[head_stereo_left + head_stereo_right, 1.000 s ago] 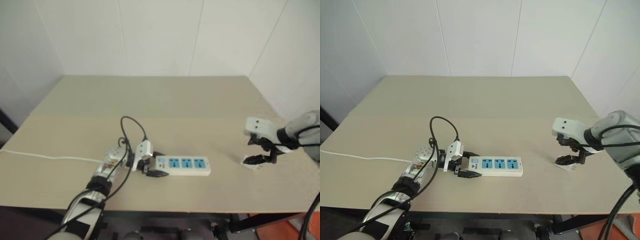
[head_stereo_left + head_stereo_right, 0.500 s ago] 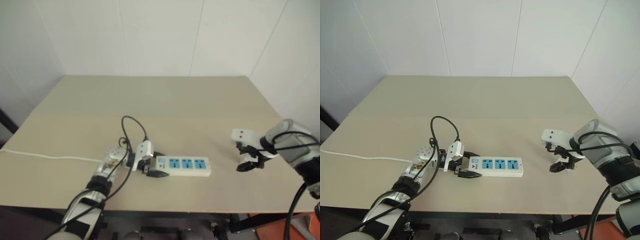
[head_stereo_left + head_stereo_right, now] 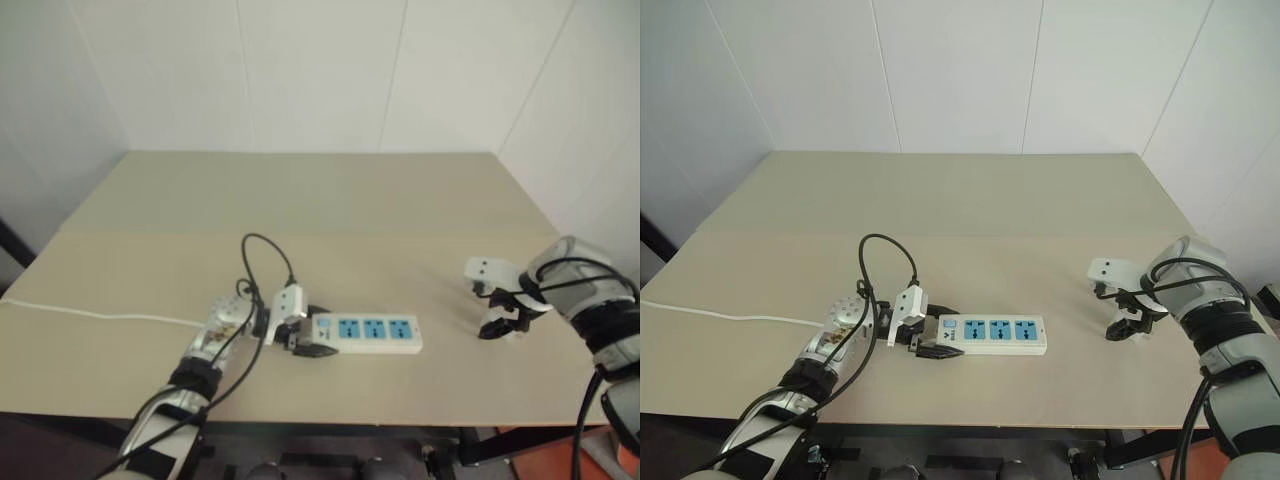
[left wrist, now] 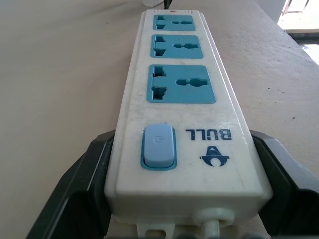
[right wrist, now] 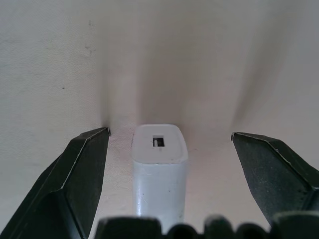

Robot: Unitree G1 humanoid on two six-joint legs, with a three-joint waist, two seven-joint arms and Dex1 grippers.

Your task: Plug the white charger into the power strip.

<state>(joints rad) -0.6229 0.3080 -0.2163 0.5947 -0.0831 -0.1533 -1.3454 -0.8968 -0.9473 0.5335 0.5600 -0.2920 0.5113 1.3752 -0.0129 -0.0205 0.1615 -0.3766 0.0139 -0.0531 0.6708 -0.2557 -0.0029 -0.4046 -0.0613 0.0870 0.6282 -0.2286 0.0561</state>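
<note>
The power strip lies flat near the table's front edge, its three blue socket panels facing up. My left gripper is shut on its switch end; in the left wrist view a black finger presses on each side of the strip. The white charger lies on the table to the right. My right gripper points down over it, open, one finger on each side of the charger without touching it.
The strip's thin white cord runs off the left table edge. The beige table stretches back to white walls behind and to the right. The right gripper is close to the table's right edge.
My right gripper has swung in and sunk toward the table, so that it now straddles the charger. The left gripper and the strip have stayed put.
</note>
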